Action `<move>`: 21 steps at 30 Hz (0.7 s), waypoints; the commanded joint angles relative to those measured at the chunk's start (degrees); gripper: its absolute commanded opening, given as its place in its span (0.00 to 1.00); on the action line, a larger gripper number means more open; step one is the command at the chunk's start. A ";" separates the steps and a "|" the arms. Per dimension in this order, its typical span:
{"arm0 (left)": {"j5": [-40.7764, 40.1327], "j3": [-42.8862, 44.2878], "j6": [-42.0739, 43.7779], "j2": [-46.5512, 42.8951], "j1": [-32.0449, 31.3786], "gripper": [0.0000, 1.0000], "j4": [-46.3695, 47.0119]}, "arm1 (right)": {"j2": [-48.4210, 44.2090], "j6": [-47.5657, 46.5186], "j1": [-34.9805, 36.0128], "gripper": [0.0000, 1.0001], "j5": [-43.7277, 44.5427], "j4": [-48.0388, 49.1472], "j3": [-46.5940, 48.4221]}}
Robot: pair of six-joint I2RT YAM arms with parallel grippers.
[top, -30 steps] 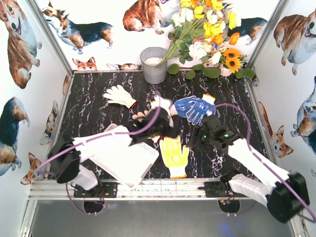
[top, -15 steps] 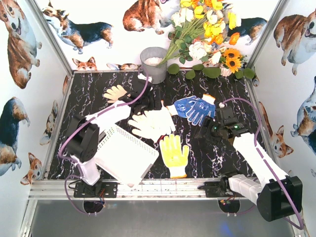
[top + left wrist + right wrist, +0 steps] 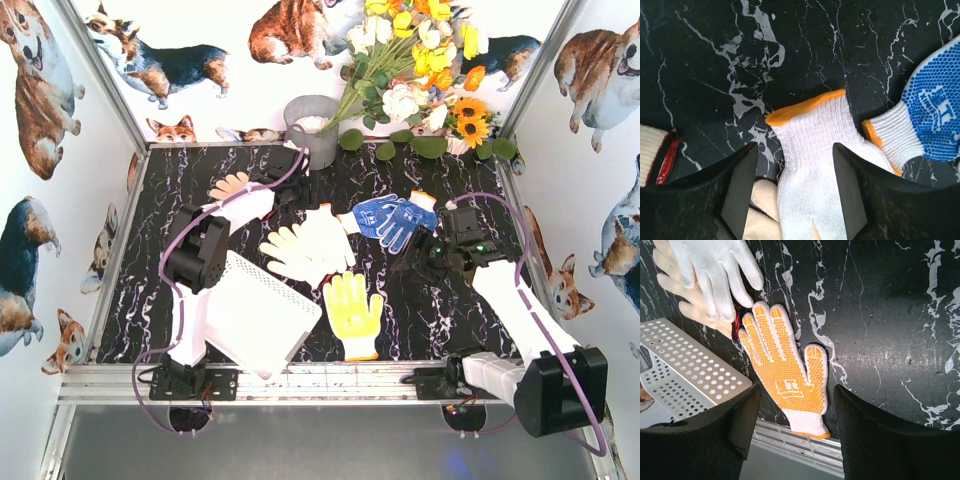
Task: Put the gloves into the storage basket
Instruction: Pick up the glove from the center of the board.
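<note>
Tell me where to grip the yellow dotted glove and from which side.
Pinch the yellow glove at its cuff, coming straight down from above. It lies flat, dots up, so there is no edge to slide under. The cuff end is clear of neighbours, while the finger end lies close by the white gloves and the basket.

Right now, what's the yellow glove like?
The yellow glove is white knit covered with orange-yellow dots, with a printed mark on the palm and an orange-edged cuff. It lies flat on the black marbled table, fingers spread and pointing to the far side, cuff toward the near edge. The white basket sits close on its left; nothing grips it.
</note>
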 commanded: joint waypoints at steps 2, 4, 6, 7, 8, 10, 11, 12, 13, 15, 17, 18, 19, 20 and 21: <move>2.59 3.63 3.46 3.74 0.95 0.52 -0.71 | 1.01 0.74 -0.72 0.60 -2.16 1.95 2.99; 3.33 3.90 3.52 4.88 1.09 0.50 -0.48 | 1.30 0.31 -0.83 0.59 -2.13 0.58 3.55; 3.37 3.79 3.60 5.34 1.09 0.50 -0.32 | 1.14 -0.32 -0.92 0.58 -2.15 -1.32 4.31; 3.63 3.40 3.65 5.49 1.10 0.49 0.10 | 0.94 -0.35 -0.93 0.58 -1.81 -2.01 4.29; 4.23 2.97 3.65 5.55 1.17 0.48 0.77 | 0.63 -0.17 -0.93 0.58 -1.31 -2.08 3.91; 5.77 2.31 3.65 6.15 1.19 0.43 2.09 | -0.13 0.67 -0.93 0.57 -0.66 -1.37 2.76; 6.15 2.47 3.74 6.75 1.17 0.42 2.25 | -0.55 1.07 -0.93 0.57 -0.62 -0.82 2.15; 6.29 2.86 4.01 7.29 1.23 0.40 2.05 | -0.95 1.52 -0.93 0.57 -0.69 -0.43 1.72; 6.30 3.12 4.27 7.82 1.28 0.38 1.90 | -1.33 1.73 -0.95 0.56 -0.77 -0.34 1.49; 6.59 3.37 4.65 8.39 1.34 0.37 2.03 | -2.16 2.11 -0.93 0.56 -0.64 -0.32 1.35; 6.87 3.15 4.98 8.79 1.37 0.35 2.97 | -3.03 2.10 -0.93 0.56 0.01 -0.22 1.08; 6.95 3.38 5.04 9.05 1.36 0.35 2.91 | -3.40 2.06 -0.93 0.56 0.22 -0.30 0.99; 7.30 3.64 5.06 9.27 1.37 0.33 2.79 | -3.69 2.11 -0.93 0.56 0.24 -0.51 1.07; 7.90 3.64 5.06 9.13 1.35 0.31 3.06 | -3.93 2.19 -0.93 0.56 0.16 -0.77 1.25; 8.60 2.78 4.87 8.50 1.37 0.29 4.37 | -4.11 2.25 -0.93 0.56 0.18 -1.37 1.57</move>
